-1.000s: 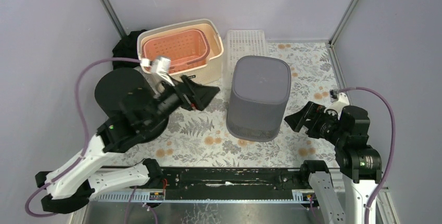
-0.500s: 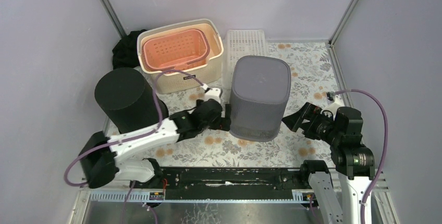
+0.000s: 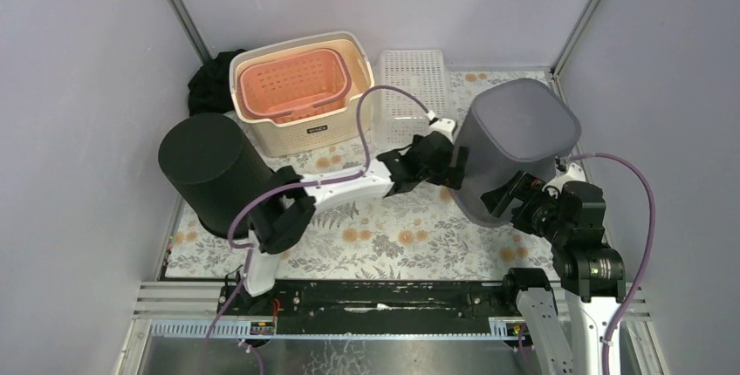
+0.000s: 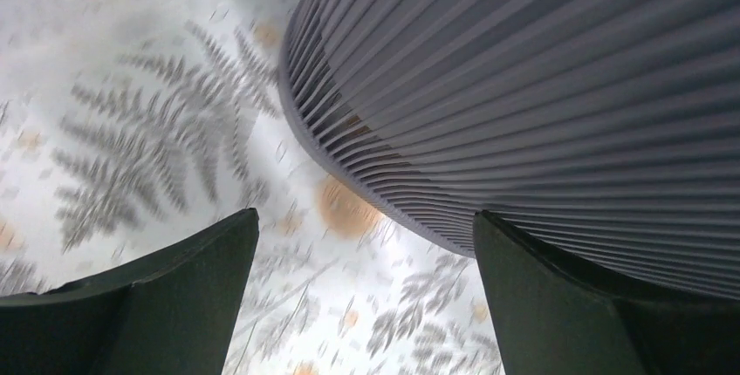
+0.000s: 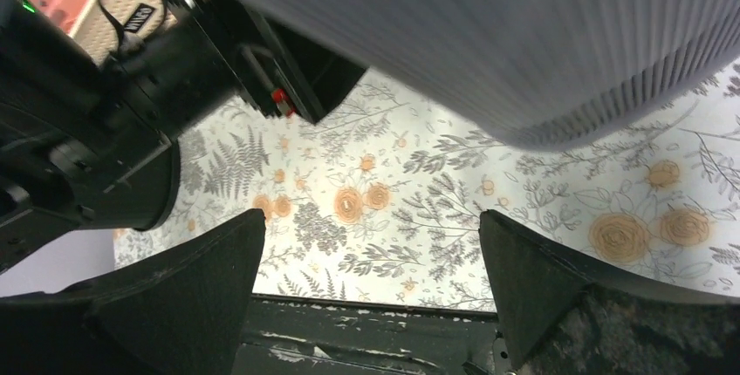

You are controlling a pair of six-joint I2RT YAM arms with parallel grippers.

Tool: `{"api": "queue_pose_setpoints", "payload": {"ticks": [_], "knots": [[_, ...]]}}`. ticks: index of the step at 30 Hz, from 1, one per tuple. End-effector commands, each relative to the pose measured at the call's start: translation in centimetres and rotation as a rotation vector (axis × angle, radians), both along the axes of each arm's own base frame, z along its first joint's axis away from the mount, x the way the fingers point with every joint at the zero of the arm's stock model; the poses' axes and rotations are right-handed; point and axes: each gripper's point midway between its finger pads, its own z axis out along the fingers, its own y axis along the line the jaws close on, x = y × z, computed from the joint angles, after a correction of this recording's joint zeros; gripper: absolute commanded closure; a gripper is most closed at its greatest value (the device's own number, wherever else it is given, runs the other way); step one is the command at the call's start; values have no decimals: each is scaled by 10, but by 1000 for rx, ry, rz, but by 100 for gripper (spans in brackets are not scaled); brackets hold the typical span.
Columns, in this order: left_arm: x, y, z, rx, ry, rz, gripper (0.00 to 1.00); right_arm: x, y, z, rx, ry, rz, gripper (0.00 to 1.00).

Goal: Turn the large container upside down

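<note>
No tilt yet: the grey container (image 3: 517,144) stood flat at about 3 o'clock on the counter (image 3: 384,235), its 9 o'clock rim down; the left pincer (image 3: 441,159) sat at that wall, jaws apart, gripping nothing; the right pincer (image 3: 506,196), at 5 o'clock, was spread too; next, I judged, came a push past tipping, with the right arm steadying the roll.

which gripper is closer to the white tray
Left. The left gripper is just in front of the tray, left of the bin; the right gripper is farther, at the bin's near side.
</note>
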Motion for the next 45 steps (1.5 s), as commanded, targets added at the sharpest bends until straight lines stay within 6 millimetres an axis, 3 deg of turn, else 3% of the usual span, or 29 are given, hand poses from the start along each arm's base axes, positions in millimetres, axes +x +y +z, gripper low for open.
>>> {"api": "queue_pose_setpoints", "payload": {"ticks": [1, 6, 9, 13, 19, 22, 26, 30, 36, 45], "knots": [[39, -32, 19, -71, -85, 5, 0, 9, -15, -19, -40, 42, -83, 1], [74, -31, 27, -129, -132, 16, 0, 14, -20, -34, -22, 69, -145, 1], [83, -14, 39, -110, -130, 29, 0, 17, -28, -45, -11, 119, -226, 1], [58, 27, 81, -137, -72, 61, 0, 28, -31, -72, 51, 208, -328, 1], [8, 89, 121, -150, -70, 95, 0, 74, -34, -104, 106, 241, -415, 1], [-7, 124, 140, -152, -110, 144, 0, 104, -46, -103, 75, 214, -474, 1], [-6, 169, 156, -165, -152, 233, 0, 152, -65, -90, 15, 161, -549, 1], [11, 203, 159, -150, -155, 306, 0, 206, -69, -81, -21, 131, -537, 1], [63, 232, 152, -58, -155, 422, 0, 270, -65, -102, -24, 158, -480, 1], [160, 270, 142, 43, -156, 609, 0, 318, -67, -136, -45, 185, -391, 1]]}}
